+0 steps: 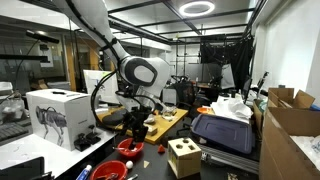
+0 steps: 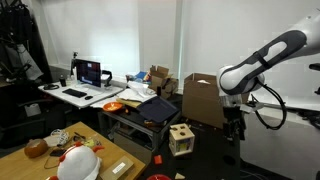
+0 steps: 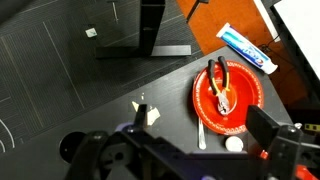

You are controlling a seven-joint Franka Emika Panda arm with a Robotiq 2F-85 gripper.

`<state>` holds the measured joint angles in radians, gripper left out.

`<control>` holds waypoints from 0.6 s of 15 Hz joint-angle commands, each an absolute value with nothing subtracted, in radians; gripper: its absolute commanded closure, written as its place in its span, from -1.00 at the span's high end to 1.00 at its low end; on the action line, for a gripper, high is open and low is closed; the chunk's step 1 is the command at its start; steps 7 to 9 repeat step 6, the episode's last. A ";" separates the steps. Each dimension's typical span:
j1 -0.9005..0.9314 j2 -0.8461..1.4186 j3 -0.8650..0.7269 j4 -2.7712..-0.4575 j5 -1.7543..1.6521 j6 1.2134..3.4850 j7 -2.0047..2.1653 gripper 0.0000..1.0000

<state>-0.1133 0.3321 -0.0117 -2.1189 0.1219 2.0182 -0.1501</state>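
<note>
In the wrist view my gripper [image 3: 200, 121] is open and empty, its dark fingers [image 3: 262, 125] standing wide apart above a black tabletop. Directly below lies a red plate [image 3: 238, 88] carrying pliers [image 3: 219, 88] with yellow and black handles. A metal spoon [image 3: 201, 132] lies against the plate's near edge, and a small white round piece [image 3: 233, 143] rests beside it. A toothpaste tube [image 3: 246, 47] lies beyond the plate. In the first exterior view the gripper [image 1: 135, 120] [image 2: 233, 128] hangs from the bent arm, clear of the table, with the red plate [image 1: 128, 148] under it.
A scrap of crumpled paper [image 3: 149, 113] lies on the black top. A wooden shape-sorter cube [image 1: 182, 157] [image 2: 181, 138] stands close by. A white printed box [image 1: 58, 115], cardboard boxes [image 2: 200, 98] and a desk with a monitor [image 2: 90, 72] surround the area.
</note>
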 commanded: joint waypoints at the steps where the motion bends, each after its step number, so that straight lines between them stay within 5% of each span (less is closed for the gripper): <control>1: -0.106 0.331 -0.019 -2.116 0.124 2.019 -0.151 1.00; 9: -0.106 0.339 -0.019 -2.116 0.124 2.021 -0.151 1.00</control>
